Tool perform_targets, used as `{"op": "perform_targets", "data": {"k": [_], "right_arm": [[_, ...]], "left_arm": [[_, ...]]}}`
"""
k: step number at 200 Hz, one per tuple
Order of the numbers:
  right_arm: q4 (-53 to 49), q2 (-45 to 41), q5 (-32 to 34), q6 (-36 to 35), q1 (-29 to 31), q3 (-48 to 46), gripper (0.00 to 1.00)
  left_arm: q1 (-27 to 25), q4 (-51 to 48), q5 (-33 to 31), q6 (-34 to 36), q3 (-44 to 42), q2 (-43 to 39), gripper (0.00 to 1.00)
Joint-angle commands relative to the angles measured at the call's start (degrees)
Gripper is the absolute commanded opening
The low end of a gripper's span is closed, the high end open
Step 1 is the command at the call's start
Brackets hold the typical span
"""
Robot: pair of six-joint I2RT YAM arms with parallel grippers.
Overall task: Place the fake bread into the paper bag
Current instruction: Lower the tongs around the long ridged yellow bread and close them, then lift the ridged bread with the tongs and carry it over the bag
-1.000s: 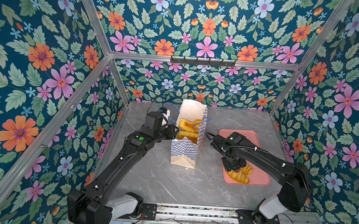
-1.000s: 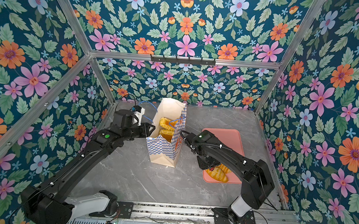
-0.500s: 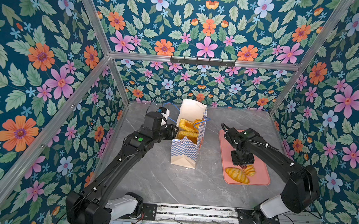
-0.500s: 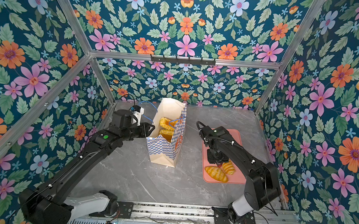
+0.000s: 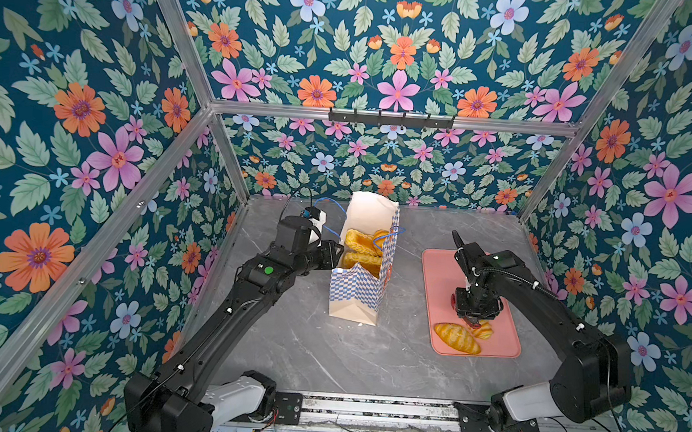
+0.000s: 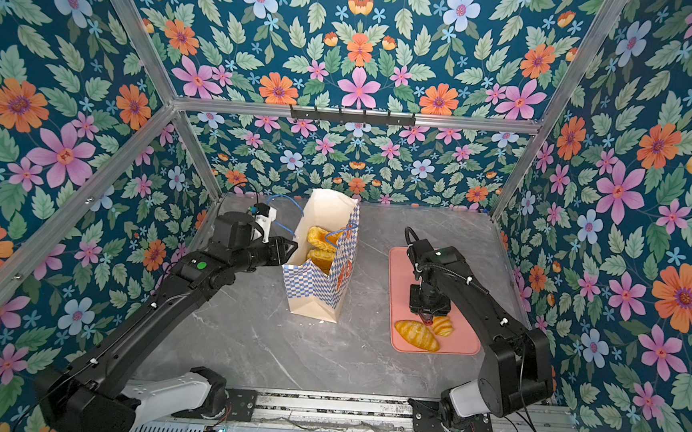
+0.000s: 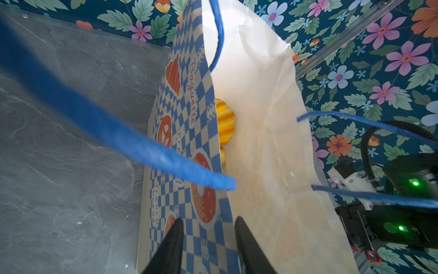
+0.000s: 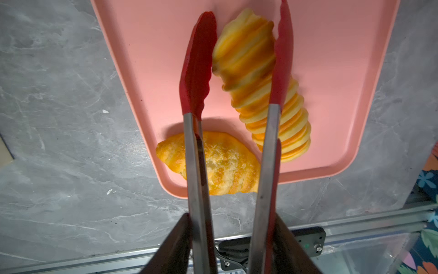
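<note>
On the grey marble tabletop (image 5: 318,348), a flat pink plastic tray (image 5: 440,273) lies in the lower right of both top views. It holds two pieces of fake bread, both at its near end. Nearest is a scored golden oblong toy loaf (image 5: 456,338), lying crosswise along the tray's near rim. Just beside it, a little farther back, lies a ridged yellow-and-orange toy loaf (image 5: 483,330). The right gripper (image 5: 475,315) hangs over this second loaf, pointing down, clamped on the handles of red-tipped metal tongs (image 8: 267,154). In the right wrist view the two red tips stand on either side of one end of the ridged loaf, close against it, while it rests on the tray. Whether the tips squeeze it I cannot tell.

Farther back, at the middle of both top views, a tall cream paper bag with blue-and-white checker print (image 5: 356,286) stands upright with its mouth open. Inside it several glossy golden toy pastries (image 5: 359,243) are piled against one another; their number is unclear. The left gripper (image 5: 335,250) is at the bag's left rim. In the left wrist view its jaws are apart, with one finger (image 7: 173,237) outside the checkered wall and the other in front of the cream inside. A thin blue cord handle (image 7: 94,118) crosses the view, blurred.
</note>
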Motion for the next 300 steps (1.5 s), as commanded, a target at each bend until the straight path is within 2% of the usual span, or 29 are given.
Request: {"op": "perform_targets", "data": {"k": [1, 101, 139, 260, 300], "right_arm": [[0.27, -0.9, -0.83, -0.66, -0.24, -0.42, 0.46], [0.05, -2.76, 6.55, -0.73, -0.28, 3.99, 0.25], [0.75, -4.2, 6.58, -0.81, -0.22, 6.19, 0.2], [3.7, -7.73, 2.08, -0.46, -0.64, 10.99, 0.16], [3.0, -9.28, -0.03, -0.02, -0.79, 14.14, 0.16]], "left_arm": [[0.01, 0.29, 0.11, 0.57, 0.39, -0.07, 0.38], [0.01, -0.14, 0.02, 0.01, 0.76, 0.04, 0.38], [0.01, -0.32, 0.02, -0.26, 0.9, -0.06, 0.44], [0.01, -2.07, -1.38, -0.11, 3.1, 0.1, 0.41], [0.01, -2.51, -1.65, 0.03, 4.51, 0.67, 0.35]]}}
